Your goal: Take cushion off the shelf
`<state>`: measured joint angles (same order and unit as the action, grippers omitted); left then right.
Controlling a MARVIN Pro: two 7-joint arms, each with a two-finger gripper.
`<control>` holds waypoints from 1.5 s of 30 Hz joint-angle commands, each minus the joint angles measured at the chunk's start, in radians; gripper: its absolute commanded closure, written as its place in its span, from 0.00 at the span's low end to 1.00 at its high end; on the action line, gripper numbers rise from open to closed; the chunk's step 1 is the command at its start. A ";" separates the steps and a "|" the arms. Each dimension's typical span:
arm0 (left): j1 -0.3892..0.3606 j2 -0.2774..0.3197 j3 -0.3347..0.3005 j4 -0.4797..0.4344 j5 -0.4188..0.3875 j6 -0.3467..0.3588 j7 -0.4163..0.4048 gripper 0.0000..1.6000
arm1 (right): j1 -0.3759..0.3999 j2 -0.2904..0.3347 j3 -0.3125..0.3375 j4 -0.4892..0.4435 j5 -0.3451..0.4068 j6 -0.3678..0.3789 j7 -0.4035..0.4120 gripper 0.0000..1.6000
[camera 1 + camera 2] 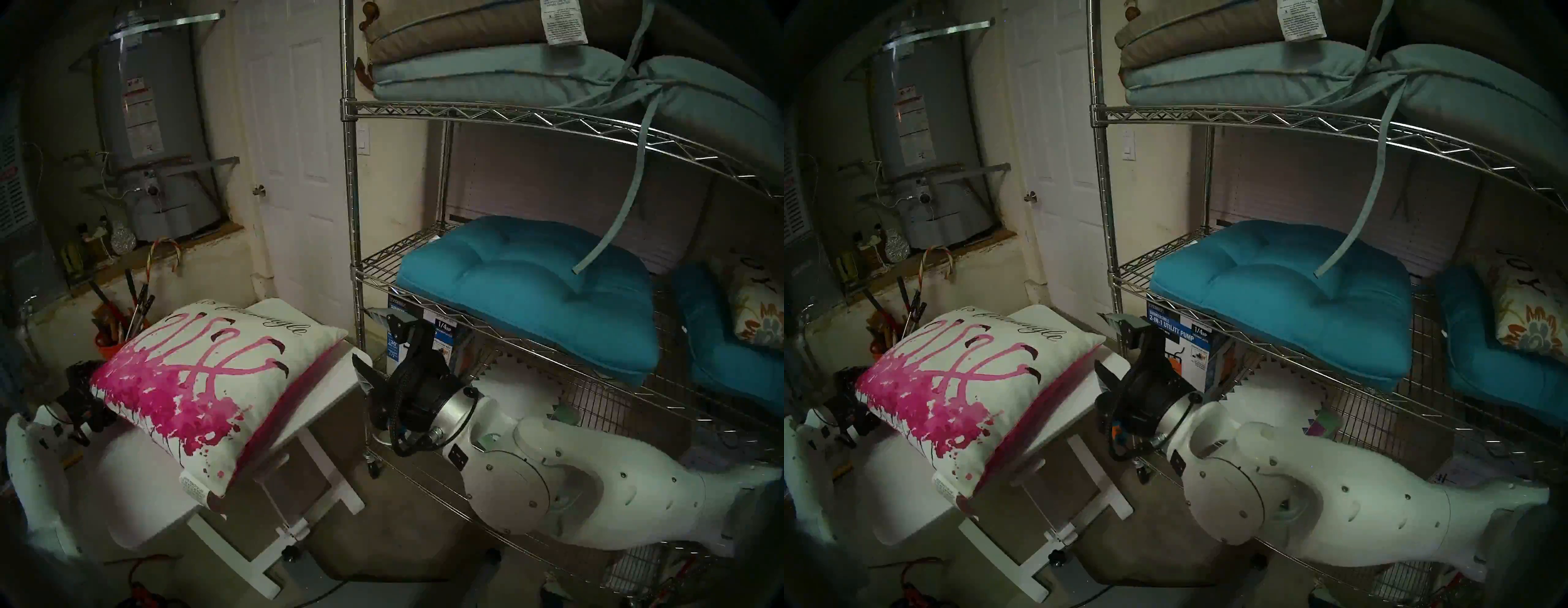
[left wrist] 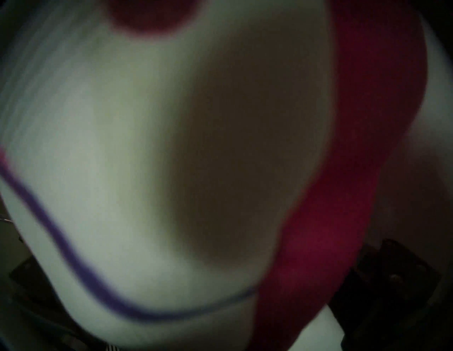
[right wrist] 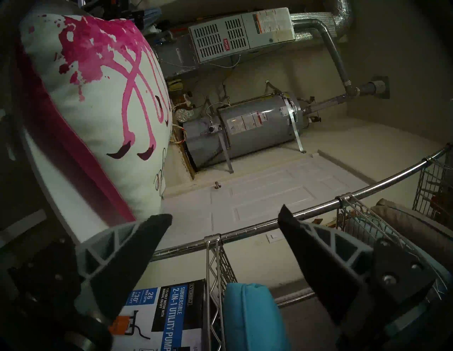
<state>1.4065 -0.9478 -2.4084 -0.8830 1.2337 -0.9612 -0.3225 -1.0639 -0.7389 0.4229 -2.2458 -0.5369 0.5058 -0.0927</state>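
Observation:
The white cushion [image 1: 203, 373] with the magenta flamingo print and pink back lies tilted on a small white table [image 1: 326, 395], left of the chrome wire shelf [image 1: 350, 212]. My left gripper [image 1: 80, 395] sits at the cushion's left corner, largely hidden behind it. In the left wrist view the blurred cushion [image 2: 122, 171] fills the frame, with dark fingers [image 2: 392, 282] far apart at the bottom corners. My right gripper [image 1: 377, 344] hovers open and empty between the table's right edge and the shelf post. In the right wrist view the cushion [image 3: 98, 98] lies left of the spread fingers [image 3: 147, 245].
A teal tufted seat cushion [image 1: 530, 288] and a floral pillow [image 1: 759, 314] rest on the middle tier, and grey-blue cushions [image 1: 488, 72] are stacked above. A pump box [image 1: 1178, 339] stands on a lower tier. Behind are a water heater [image 1: 157, 127], a white door [image 1: 292, 170] and a tool bucket [image 1: 123, 327].

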 commanded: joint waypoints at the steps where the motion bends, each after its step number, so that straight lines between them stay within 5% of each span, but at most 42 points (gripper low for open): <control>1: 0.011 0.008 -0.020 -0.074 -0.009 0.001 -0.002 0.00 | 0.003 -0.009 0.006 -0.015 -0.006 -0.005 -0.018 0.00; 35: 0.177 -0.208 -0.184 -0.475 -0.151 0.012 -0.263 0.00 | -0.019 -0.026 0.005 0.010 -0.004 -0.019 -0.043 0.00; 45: 0.181 -0.207 -0.214 -0.476 -0.190 0.001 -0.319 0.00 | -0.021 -0.038 0.005 0.020 -0.005 -0.024 -0.044 0.00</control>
<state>1.5846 -1.1678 -2.5982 -1.3275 1.0875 -0.9563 -0.6274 -1.0893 -0.7591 0.4223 -2.2221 -0.5424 0.4843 -0.1250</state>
